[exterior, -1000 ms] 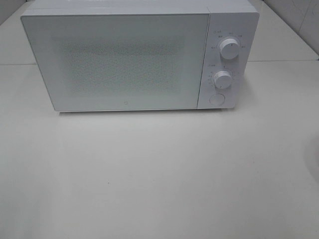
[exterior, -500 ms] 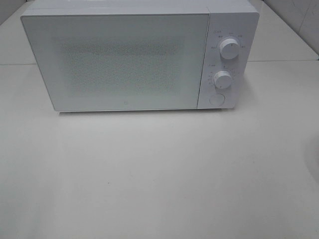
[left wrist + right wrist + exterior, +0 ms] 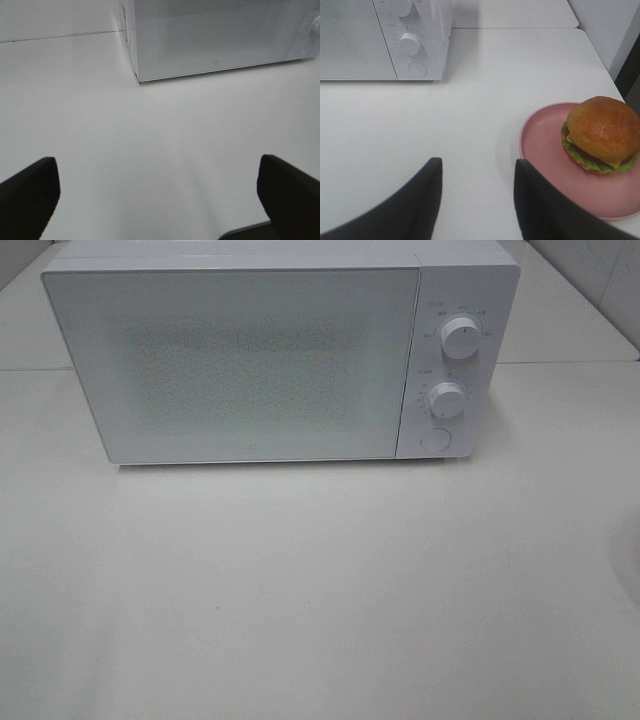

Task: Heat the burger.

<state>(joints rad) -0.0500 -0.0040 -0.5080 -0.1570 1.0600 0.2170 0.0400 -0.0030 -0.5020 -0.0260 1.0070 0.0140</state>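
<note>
White tabletop (image 3: 320,590) fills most of what I see from the high camera, with a white microwave (image 3: 260,355) standing at the far side, its door shut. On its right-hand panel I see two round knobs (image 3: 459,337) one above the other, and a round button (image 3: 434,439) below them. Neither arm shows in this high view.

Through the left wrist camera, my left gripper (image 3: 160,192) hovers over bare table with its two dark fingers (image 3: 30,192) spread wide apart and nothing between them. The microwave's lower front corner lies ahead of it.

Through the right wrist camera, my right gripper (image 3: 476,197) has its fingers (image 3: 422,200) partly apart, with only table showing in the gap; it grips nothing. The burger (image 3: 601,134), with a brown domed bun and a green lettuce edge, sits on a round pink plate (image 3: 545,150) on the table, beside that gripper and not touching it. The plate is well apart from the microwave, off toward its control side.
</note>
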